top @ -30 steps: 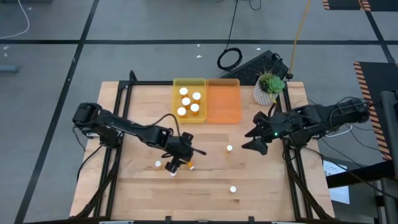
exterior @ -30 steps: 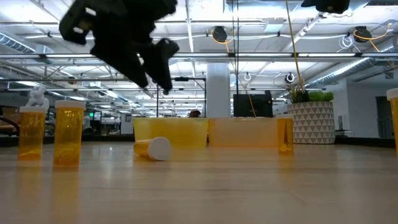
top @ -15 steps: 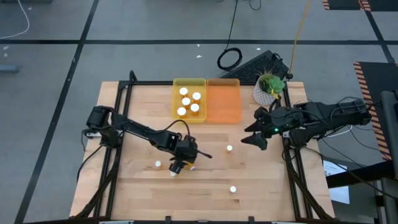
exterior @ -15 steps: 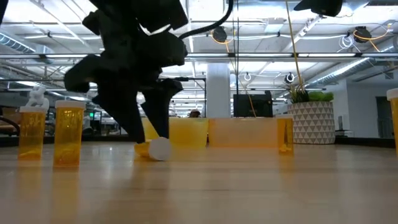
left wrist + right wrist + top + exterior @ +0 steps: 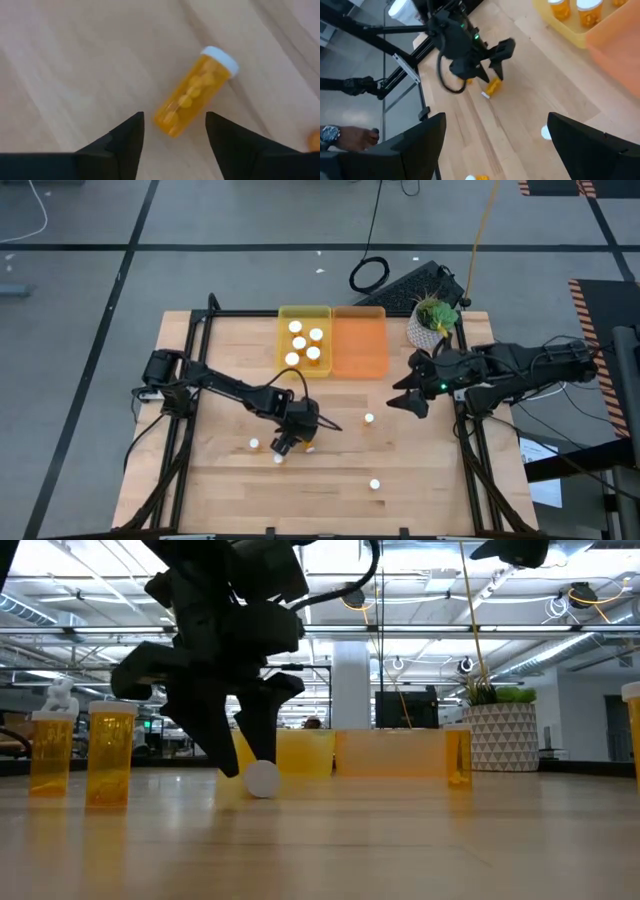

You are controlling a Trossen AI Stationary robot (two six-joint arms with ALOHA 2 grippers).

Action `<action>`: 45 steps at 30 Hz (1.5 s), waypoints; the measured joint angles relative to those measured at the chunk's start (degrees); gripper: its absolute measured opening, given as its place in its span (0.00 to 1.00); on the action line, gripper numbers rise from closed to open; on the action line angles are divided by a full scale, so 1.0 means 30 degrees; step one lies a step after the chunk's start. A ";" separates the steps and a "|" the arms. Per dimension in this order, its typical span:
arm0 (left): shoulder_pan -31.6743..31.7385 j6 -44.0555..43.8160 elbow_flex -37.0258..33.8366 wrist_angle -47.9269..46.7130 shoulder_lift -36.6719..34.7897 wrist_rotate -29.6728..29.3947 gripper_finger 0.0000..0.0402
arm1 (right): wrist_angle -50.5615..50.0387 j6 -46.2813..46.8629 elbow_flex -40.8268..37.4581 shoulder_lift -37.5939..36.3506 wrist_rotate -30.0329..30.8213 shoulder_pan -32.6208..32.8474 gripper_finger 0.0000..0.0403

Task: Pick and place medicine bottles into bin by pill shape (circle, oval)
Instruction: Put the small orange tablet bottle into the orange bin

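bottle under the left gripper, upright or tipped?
Tipped. The bottle lies on its side on the wood, white cap pointing sideways, between the open fingers of the left gripper; low view shows its cap facing the camera.

A lab — concrete floor (image 5: 80, 280), exposed ceiling trusses (image 5: 420, 630), cables (image 5: 372, 272).

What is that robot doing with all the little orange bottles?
It is sorting pill bottles into trays. The left gripper is open and down over a bottle lying on its side on the table, not gripping it yet. Five bottles stand in the yellow tray; the orange tray looks empty. The right gripper waits open near the potted plant.
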 joint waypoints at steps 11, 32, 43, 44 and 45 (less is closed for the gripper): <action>-0.0030 0.2610 0.0000 -0.0166 0.0187 0.0399 0.49 | 0.0143 0.0050 0.0000 0.0000 0.0008 -0.0863 0.84; -0.0030 0.0536 -0.0007 0.0308 0.0676 0.0785 0.28 | 0.0981 0.1566 -0.0015 0.0007 0.0016 -0.0927 0.84; 0.0442 -0.5878 0.0288 0.0780 -0.1866 -0.1001 0.27 | 0.4191 0.1609 0.0117 0.1192 0.0095 -0.0956 0.84; 0.0541 -0.6604 0.0290 0.0981 -0.2298 -0.1167 0.27 | 0.4232 0.1552 0.0391 0.1497 0.0103 -0.0956 0.84; 0.0623 -0.7340 0.0306 0.1357 -0.2712 -0.1367 0.27 | 0.4392 0.1346 0.0769 0.1739 0.0115 -0.0956 0.84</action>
